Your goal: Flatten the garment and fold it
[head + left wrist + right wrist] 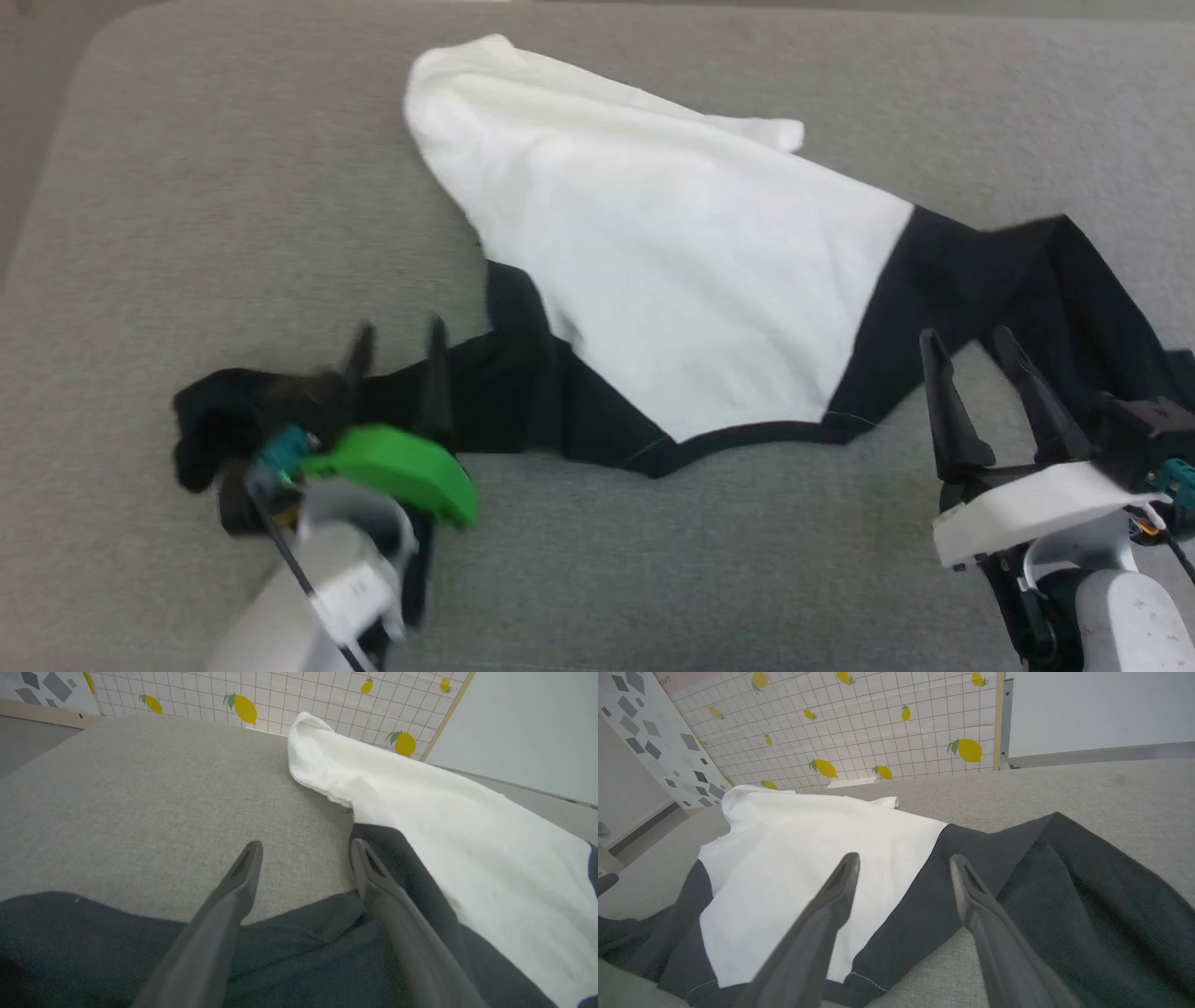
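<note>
The garment (pixel 672 271) lies spread on the grey cushion, white body in the middle, black sleeves reaching out to the left (pixel 233 411) and right (pixel 1055 271). Its far white part is folded over and rumpled. My left gripper (pixel 397 341) stands open above the left black sleeve (pixel 289 952), nothing between its fingers. My right gripper (pixel 966 341) is open too, hovering well above the right black shoulder (pixel 1017 868) near the neckline edge (pixel 747 434). In the right wrist view the white body (pixel 808 858) lies ahead of the gripper (pixel 903 861).
The grey cushion (pixel 233 187) ends at a rounded far-left corner, with floor beyond. Behind it stands a tiled wall panel with lemon prints (pixel 878 723) and a plain pale wall (pixel 1101 709).
</note>
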Robot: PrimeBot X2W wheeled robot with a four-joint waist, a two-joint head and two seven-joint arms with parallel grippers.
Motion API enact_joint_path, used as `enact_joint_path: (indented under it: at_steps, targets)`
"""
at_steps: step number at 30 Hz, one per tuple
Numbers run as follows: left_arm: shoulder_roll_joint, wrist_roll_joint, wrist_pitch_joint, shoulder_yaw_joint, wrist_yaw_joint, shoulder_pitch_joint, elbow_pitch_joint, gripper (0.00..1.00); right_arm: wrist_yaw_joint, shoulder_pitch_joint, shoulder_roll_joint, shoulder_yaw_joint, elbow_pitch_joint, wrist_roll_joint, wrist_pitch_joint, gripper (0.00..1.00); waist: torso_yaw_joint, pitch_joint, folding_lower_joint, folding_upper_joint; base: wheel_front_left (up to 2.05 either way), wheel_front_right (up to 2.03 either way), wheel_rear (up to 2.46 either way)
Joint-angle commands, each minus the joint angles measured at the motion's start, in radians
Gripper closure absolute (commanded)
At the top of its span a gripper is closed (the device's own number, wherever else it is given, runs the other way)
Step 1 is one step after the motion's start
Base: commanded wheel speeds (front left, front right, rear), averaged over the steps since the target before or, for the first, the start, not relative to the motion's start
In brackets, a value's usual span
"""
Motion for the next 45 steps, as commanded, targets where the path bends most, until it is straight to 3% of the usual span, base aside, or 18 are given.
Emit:
enact_joint_path:
  at_steps: [1,8,14,27,28,29,37,45]
  targets:
    - [0.004,0.014,0.017,-0.019,0.003,0.028,-0.022,0.00,-0.002,0.014,0.001,-0.002,-0.008,-0.007,0.007,0.00,0.054,-0.040,0.0000,0.0000,0.00,0.00,0.00]
    - [0.021,0.044,0.155,-0.148,-0.004,0.098,-0.094,0.00,-0.002,0.021,0.001,0.002,-0.029,-0.007,0.026,0.00,0.079,-0.048,0.0000,0.0000,0.00,0.00,0.00]
    - [0.041,0.094,0.271,-0.237,-0.033,0.038,-0.011,0.00,-0.002,0.019,0.001,0.018,-0.024,0.004,0.022,0.00,0.049,-0.043,0.0000,0.0000,0.00,0.00,0.00]
    - [0.015,0.111,0.260,-0.246,-0.045,-0.042,0.096,0.00,-0.002,0.011,0.001,0.024,-0.001,0.018,0.000,0.00,-0.015,-0.022,0.0000,0.0000,0.00,0.00,0.00]
    - [0.012,0.111,0.250,-0.245,-0.047,-0.045,0.095,0.60,-0.002,0.011,0.001,0.024,0.000,0.019,-0.001,0.00,-0.016,-0.021,0.0000,0.0000,0.00,0.00,0.00]
    - [0.009,0.111,0.239,-0.244,-0.050,-0.048,0.093,1.00,-0.002,0.011,0.001,0.023,0.002,0.020,-0.003,0.00,-0.017,-0.021,0.0000,0.0000,0.00,0.00,0.00]
    - [0.002,0.105,0.168,-0.230,-0.057,-0.042,0.066,1.00,-0.002,0.006,0.001,-0.016,0.021,0.017,-0.003,0.00,0.000,-0.029,0.0000,0.0000,0.00,0.00,0.00]
    - [0.040,0.069,0.137,-0.164,-0.003,0.005,0.036,1.00,-0.002,-0.098,0.001,-0.114,0.160,0.076,0.081,0.00,0.026,-0.030,0.0000,0.0000,0.00,0.00,0.00]
